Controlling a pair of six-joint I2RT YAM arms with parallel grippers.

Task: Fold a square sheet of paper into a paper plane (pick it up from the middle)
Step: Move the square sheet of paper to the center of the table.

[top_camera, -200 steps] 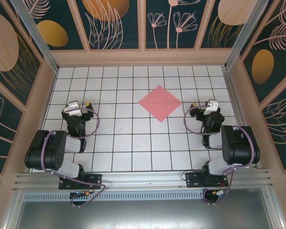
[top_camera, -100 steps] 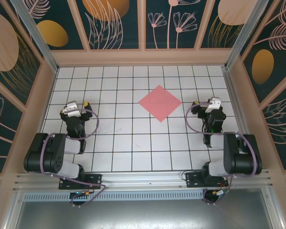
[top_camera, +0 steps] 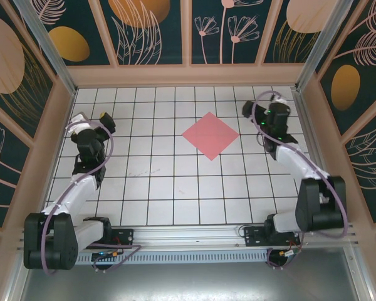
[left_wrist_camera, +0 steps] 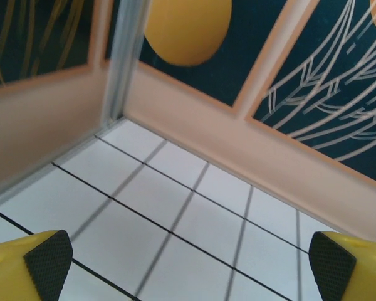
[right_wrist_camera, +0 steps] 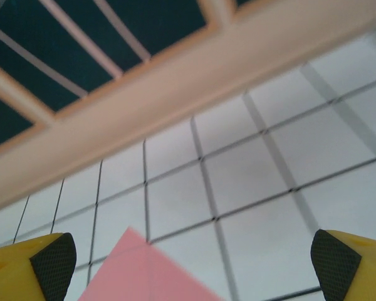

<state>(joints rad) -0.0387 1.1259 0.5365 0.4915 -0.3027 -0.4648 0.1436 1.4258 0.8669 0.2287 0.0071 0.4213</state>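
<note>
Jaws on the left gripper (top_camera: 91, 121) stand spread wide with nothing between them. It hangs over bare white tiles near the left side of the tiled table (top_camera: 156, 182), well apart from the work. Midway across, toward the back, the square sheet of paper (top_camera: 210, 135) lies unfolded, turned like a diamond. It looks flat, though from up here I can't swear an edge isn't lifting. Over to the right, the right gripper (top_camera: 267, 106) is equally wide and empty, near the sheet; a pink corner shows low in its wrist view. I'd judge the step to be reaching in for the pickup. Done well, one gripper centres above the sheet's middle and comes straight down. It touches lightly and closes slowly, so the thin paper buckles into a pinchable ridge rather than sliding.
</note>
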